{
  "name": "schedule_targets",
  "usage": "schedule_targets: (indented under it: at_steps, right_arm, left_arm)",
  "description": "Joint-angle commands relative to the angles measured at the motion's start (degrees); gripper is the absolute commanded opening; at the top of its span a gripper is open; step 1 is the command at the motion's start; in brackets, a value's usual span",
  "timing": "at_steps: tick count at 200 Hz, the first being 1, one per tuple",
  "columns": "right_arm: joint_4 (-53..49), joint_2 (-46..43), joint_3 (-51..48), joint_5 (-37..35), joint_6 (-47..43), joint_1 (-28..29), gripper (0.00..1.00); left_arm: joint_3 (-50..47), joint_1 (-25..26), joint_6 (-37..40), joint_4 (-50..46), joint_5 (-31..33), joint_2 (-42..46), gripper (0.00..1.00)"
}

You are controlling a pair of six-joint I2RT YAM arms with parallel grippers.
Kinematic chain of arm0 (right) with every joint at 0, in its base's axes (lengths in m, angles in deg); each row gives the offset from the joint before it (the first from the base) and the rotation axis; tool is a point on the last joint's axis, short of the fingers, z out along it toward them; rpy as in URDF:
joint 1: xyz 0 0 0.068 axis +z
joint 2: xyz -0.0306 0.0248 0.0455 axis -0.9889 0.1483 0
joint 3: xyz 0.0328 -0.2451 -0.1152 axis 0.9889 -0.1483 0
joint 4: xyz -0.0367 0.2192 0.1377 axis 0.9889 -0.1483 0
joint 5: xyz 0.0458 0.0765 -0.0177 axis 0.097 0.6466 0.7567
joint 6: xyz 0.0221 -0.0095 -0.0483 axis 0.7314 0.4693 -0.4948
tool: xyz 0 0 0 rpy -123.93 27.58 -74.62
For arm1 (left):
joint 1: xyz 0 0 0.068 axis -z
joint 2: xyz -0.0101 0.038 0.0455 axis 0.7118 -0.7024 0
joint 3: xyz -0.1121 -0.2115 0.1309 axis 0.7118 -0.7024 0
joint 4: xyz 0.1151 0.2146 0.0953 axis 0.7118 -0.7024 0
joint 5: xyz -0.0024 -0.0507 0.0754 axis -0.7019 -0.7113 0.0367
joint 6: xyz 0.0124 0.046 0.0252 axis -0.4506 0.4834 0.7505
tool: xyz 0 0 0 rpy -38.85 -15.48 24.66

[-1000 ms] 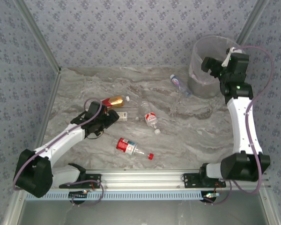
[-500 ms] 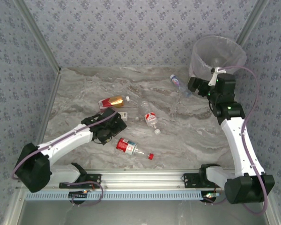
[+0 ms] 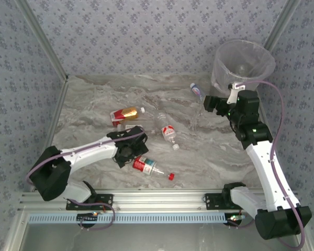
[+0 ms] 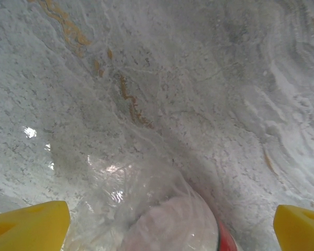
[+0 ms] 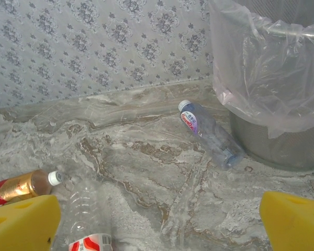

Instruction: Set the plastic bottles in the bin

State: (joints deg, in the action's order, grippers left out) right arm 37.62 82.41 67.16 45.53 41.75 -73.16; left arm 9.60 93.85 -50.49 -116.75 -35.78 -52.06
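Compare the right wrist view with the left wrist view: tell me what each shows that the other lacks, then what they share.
Right wrist, not left: the bin, a blue-label bottle lying beside it, an amber bottle, a clear bottle and the patterned wall. Left wrist, not right: a red-label bottle close up at the bottom edge. Both: the marble table and yellow fingertips spread apart at the bottom corners.
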Motion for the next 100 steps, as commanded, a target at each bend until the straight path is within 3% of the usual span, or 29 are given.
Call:
schedule_targets:
  at_steps: [1, 54, 100]
  right_arm:
    - [-1.9, -1.44, -0.74, 0.96, -2.22, 0.56, 1.0]
    - [-3.04, -3.1, -2.32, 0.15, -2.55, 1.15, 1.0]
    - [-4.99, -4.38, -2.24, -0.57, -3.04, 1.57, 1.0]
  left_arm:
    - [0.58, 1.58, -30.68, -4.89, -3.04, -1.65, 0.99]
    - [1.23, 1.99, -32.88, 2.02, -8.71, -8.95, 0.96]
    - [5.16, 0.01, -29.51, 3.48, -6.17, -12.34, 0.73]
